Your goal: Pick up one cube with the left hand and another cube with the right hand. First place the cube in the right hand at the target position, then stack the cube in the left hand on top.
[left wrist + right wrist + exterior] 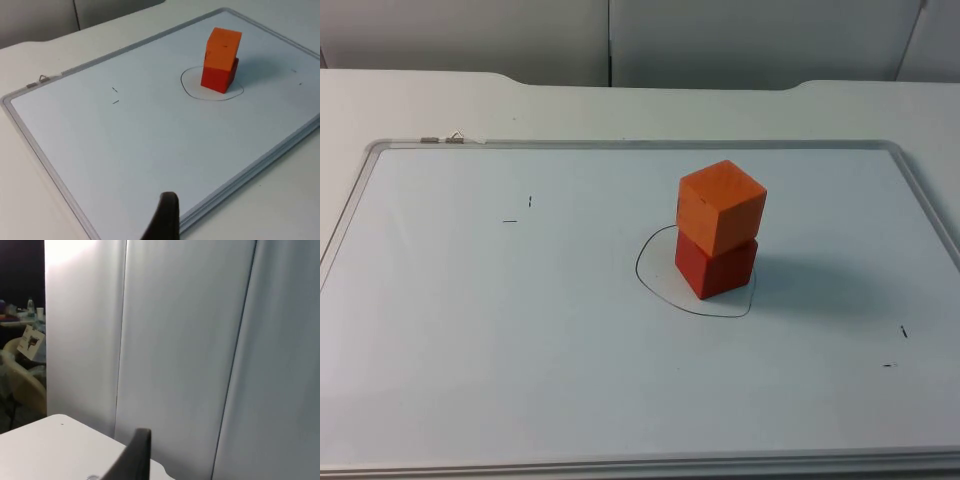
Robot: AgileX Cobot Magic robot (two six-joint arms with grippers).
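An orange cube [720,206] rests on a darker red cube [715,264], slightly turned and overhanging it toward the right. The stack stands inside a hand-drawn black outline [655,285] right of the whiteboard's middle. In the left wrist view the orange cube [223,47] and red cube [218,77] stand well ahead of my left gripper [165,220], which hangs back over the board's near edge, touching nothing. My right gripper [135,455] is raised off the board and points at the grey partition wall [175,340], far from the cubes. Nothing is held by either.
The whiteboard [520,350] has a raised metal frame [620,143] with a small clip [442,139] at its far left corner. Short pen marks [518,210] lie left of the stack, and more pen marks [897,345] at the right. White table top [420,100] surrounds the board.
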